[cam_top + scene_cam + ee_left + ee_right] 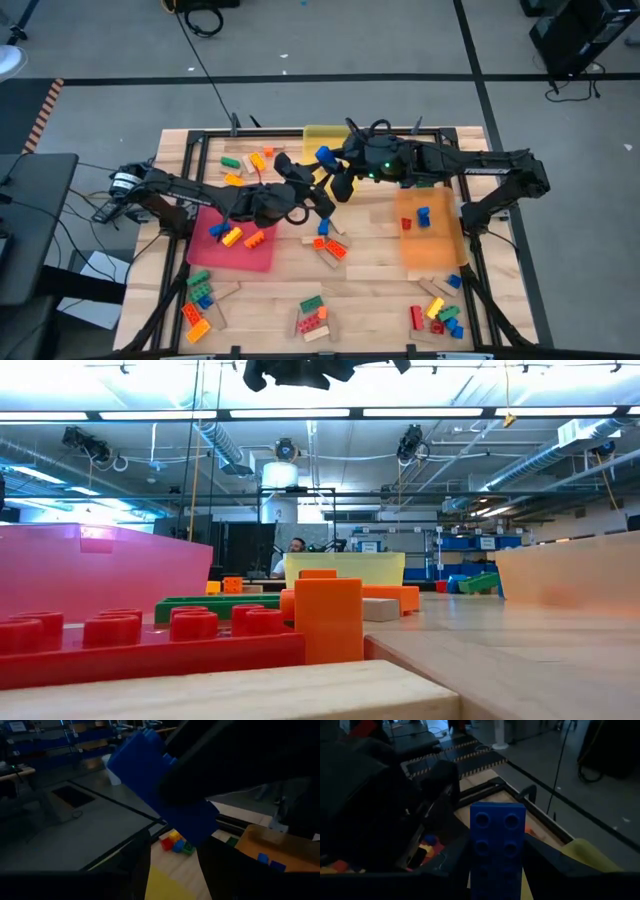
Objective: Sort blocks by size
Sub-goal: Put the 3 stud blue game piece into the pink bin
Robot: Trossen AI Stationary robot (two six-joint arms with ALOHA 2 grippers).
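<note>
Your right gripper (495, 870) is clamped on a long blue brick (497, 847), one finger on each long side, with the studded face turned toward its wrist camera. Your left gripper (172, 845) is raised close beside it. In its own wrist view the same brick (160, 780) fills the space just ahead of the left fingers, but you cannot tell there whether those fingers are pressing on it or only near it.

Expect the brick to be light, rigid and smooth-sided. It won't deform, but it can pivot or slip if pinched near one end, so in my judgement take it across the flat long sides around the middle, clear of the studs.

The high view gives you what the wrists cannot: both arms meet above the table's middle with the brick (324, 155) between them, the orange tray (440, 250) is below and outward of the right gripper, and the red tray (250, 255) is under the left arm. The low view shows table-level bricks, the trays, the room behind and a dark piece of arm at the top.
</note>
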